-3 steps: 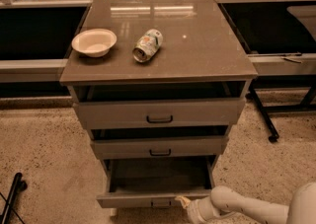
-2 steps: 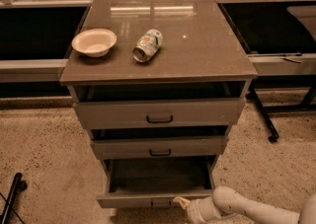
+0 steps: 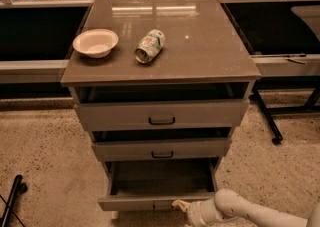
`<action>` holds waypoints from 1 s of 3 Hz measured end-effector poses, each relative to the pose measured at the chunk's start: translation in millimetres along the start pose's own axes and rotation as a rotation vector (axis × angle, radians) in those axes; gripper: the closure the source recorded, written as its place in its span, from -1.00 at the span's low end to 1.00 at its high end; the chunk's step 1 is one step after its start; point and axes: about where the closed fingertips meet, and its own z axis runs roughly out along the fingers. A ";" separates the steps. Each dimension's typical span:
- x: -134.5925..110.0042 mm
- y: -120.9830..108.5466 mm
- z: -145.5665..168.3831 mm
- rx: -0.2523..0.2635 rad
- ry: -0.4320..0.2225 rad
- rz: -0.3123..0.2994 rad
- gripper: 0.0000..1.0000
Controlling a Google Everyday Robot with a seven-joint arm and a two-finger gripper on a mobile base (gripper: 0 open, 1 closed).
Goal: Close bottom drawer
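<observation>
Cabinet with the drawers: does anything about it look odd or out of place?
Yes. A can lies tipped on its side on the cabinet top, beside an upright bowl. The top drawer and middle drawer stand ajar; the bottom drawer is pulled out farthest, with the robot's claw at its front edge.

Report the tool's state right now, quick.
The tool: low at the front panel of the pulled-out bottom drawer; mostly closed and still closing, but whether it holds anything cannot be told.
</observation>
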 end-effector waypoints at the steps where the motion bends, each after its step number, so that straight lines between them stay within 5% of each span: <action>1: 9.2 -5.9 9.1 -0.022 0.018 0.013 0.96; 2: 26.6 -14.6 19.2 -0.035 0.032 0.045 0.96; 3: 50.3 -36.0 28.3 0.001 0.051 0.085 0.67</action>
